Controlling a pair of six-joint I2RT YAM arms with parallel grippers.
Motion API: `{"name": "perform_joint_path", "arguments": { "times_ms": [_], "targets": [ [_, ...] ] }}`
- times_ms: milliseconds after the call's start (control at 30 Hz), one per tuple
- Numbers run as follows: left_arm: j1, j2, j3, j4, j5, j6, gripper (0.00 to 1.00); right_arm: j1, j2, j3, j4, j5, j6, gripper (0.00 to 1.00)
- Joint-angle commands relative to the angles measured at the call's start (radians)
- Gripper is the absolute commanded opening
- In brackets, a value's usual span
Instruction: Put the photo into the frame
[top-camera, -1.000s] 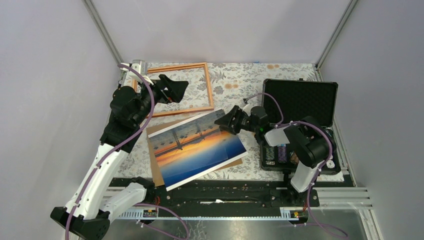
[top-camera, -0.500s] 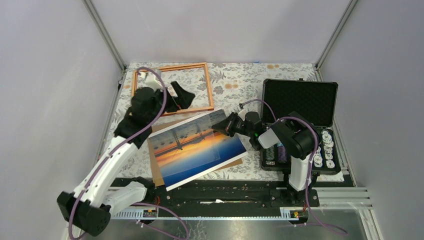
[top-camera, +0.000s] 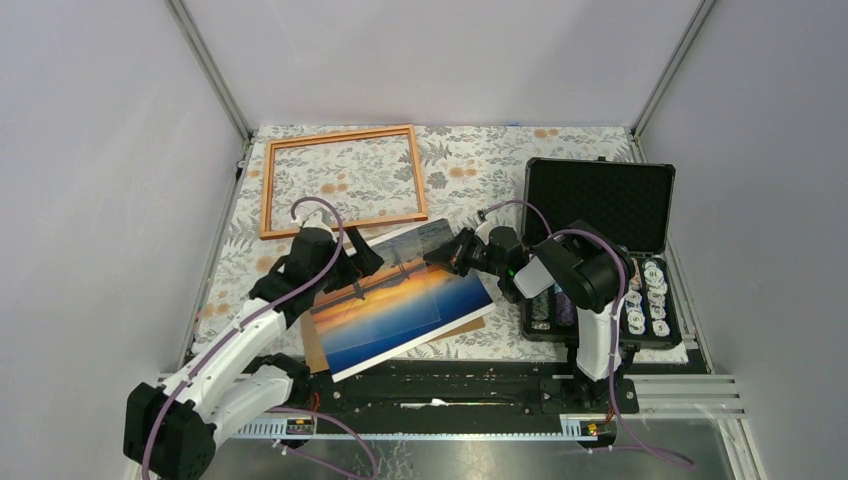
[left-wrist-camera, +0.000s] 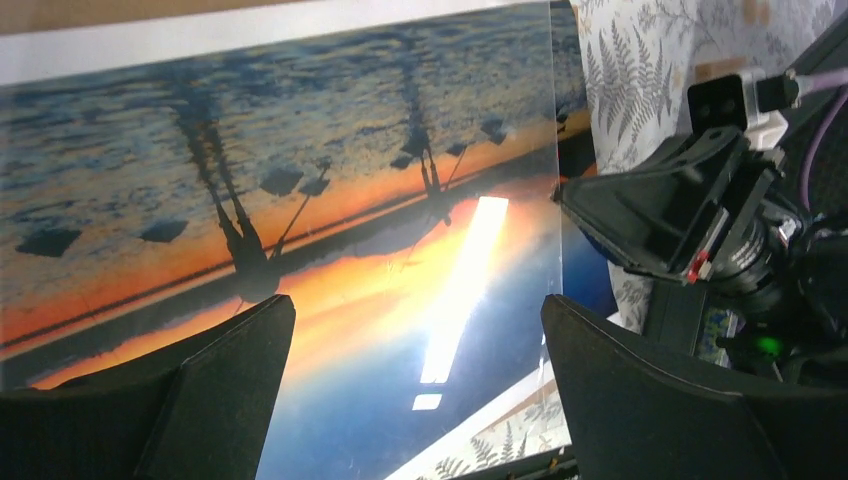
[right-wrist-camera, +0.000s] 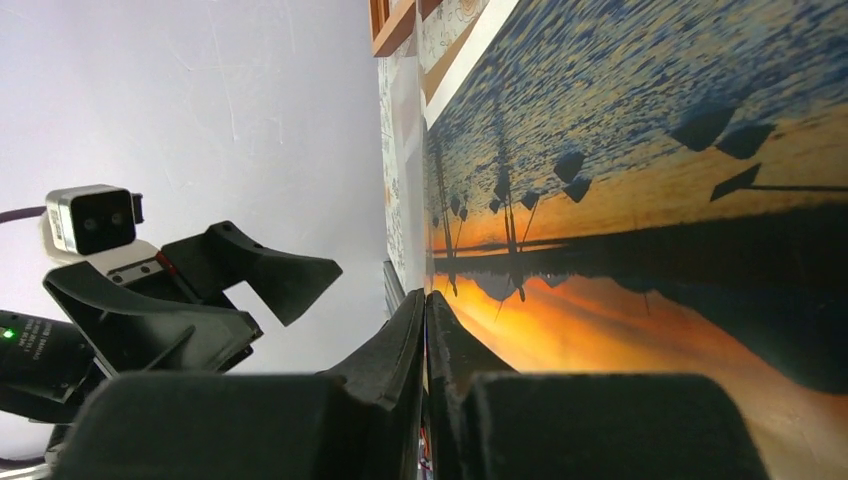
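We see the large sunset-bridge print near the front edge of the worktop, right claw clenched on the right edge of the clear sheet over it, left claw released above. One-sided lifting could buckle it.

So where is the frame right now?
Top view: the frame lies flat at the far left of the table, just beyond the photo, the black case off to its right.

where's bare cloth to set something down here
Free: the cloth between the frame and the black case, and the patch inside the frame. Crowded: the near middle, where the left hand and right hand are at the photo.
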Motion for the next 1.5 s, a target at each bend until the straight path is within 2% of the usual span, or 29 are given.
{"name": "perform_joint_path", "arguments": {
  "times_ms": [0,100,267,400,667,1100,1467],
  "targets": [
    [0.012,0.079,0.097,0.017,-0.044,0.018,0.99,0.003,0.017,0.009,0.091,-0.023,0.011,0.11],
    [0.012,0.153,0.094,0.064,0.051,-0.005,0.99,0.004,0.025,0.018,0.09,-0.036,0.015,0.14],
    [0.012,0.179,-0.047,0.267,0.114,-0.105,0.99,0.003,0.035,0.025,0.08,-0.051,0.011,0.25],
    [0.01,0.18,-0.091,0.319,0.125,-0.112,0.99,0.004,0.042,0.02,0.083,-0.061,0.011,0.34],
    [0.009,0.223,-0.12,0.387,0.179,-0.114,0.99,0.028,0.071,0.043,0.098,-0.06,0.028,0.44],
    [0.003,0.31,-0.183,0.513,0.208,-0.138,0.99,0.043,0.083,0.043,0.024,-0.035,-0.004,0.49],
    [0.003,0.338,-0.213,0.549,0.217,-0.141,0.99,0.043,0.04,0.078,-0.281,-0.029,-0.172,0.58]
  ]
}}
